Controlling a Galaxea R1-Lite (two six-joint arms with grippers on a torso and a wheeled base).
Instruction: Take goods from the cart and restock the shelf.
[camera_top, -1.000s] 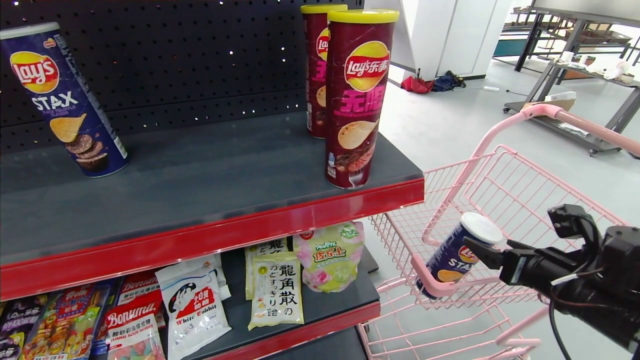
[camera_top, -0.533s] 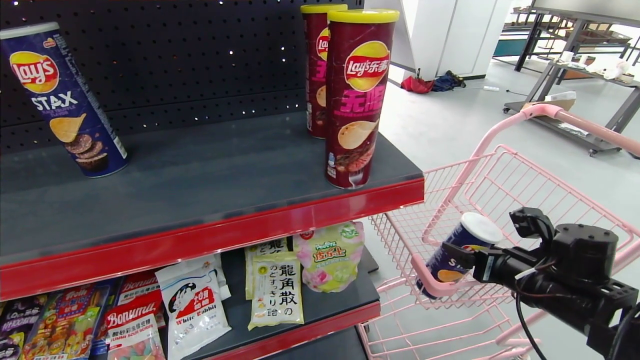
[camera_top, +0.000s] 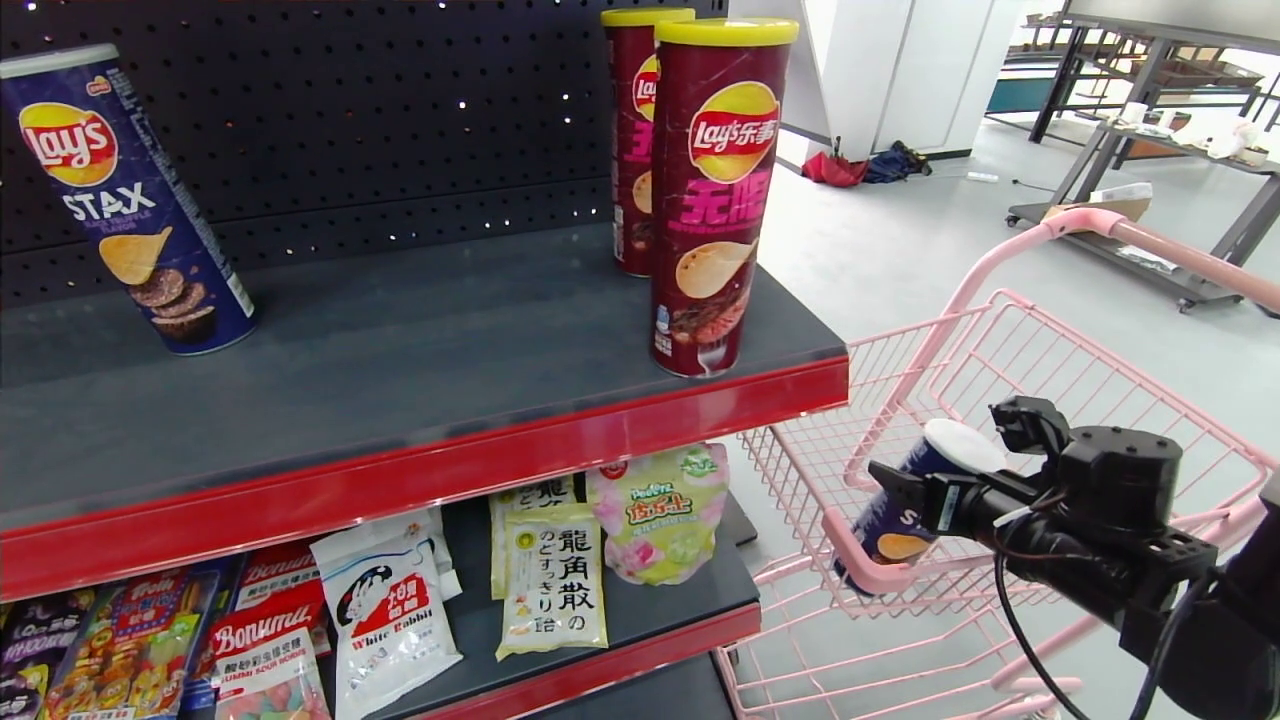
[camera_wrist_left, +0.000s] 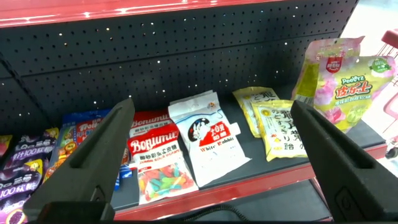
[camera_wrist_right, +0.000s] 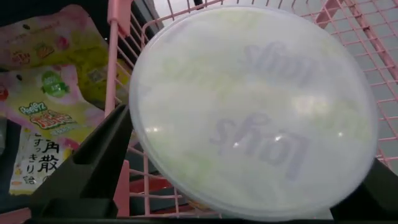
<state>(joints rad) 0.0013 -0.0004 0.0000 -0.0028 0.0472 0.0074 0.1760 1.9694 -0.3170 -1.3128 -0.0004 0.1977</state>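
So, a blue chip can (camera_top: 900, 520) with a white lid is seen inside the pink cart (camera_top: 1010, 340). It's tilted and leaned into the corner of the basket nearest the shelf, lid end up. Its lower end is hidden behind the cart's rim. The right end effector (camera_top: 955, 450) is parked right at that lid end, with its fingers (camera_top: 897, 482) spread apart and the can's top sat between them. From the right wrist view the lid (camera_wrist_right: 249, 112) is framed by a finger on either side, but whether the pads are actually pressed against it can't be made out.

Over on the upper shelf (camera_top: 420, 370), a matching blue can (camera_top: 130, 200) is stood at the far left by the pegboard back. Two maroon cans with yellow lids are stood at the right end, one (camera_top: 715, 200) right at the front edge and the other (camera_top: 628, 150) just behind it.

The left end effector (camera_wrist_left: 211, 155) is held in front of the lower shelf (camera_wrist_left: 280, 177), fingers wide apart. Snack bags are laid out on that shelf: a white candy bag (camera_wrist_left: 208, 134), a yellow lozenge bag (camera_wrist_left: 283, 127) and a pink-and-green pouch (camera_wrist_left: 339, 74) propped upright.
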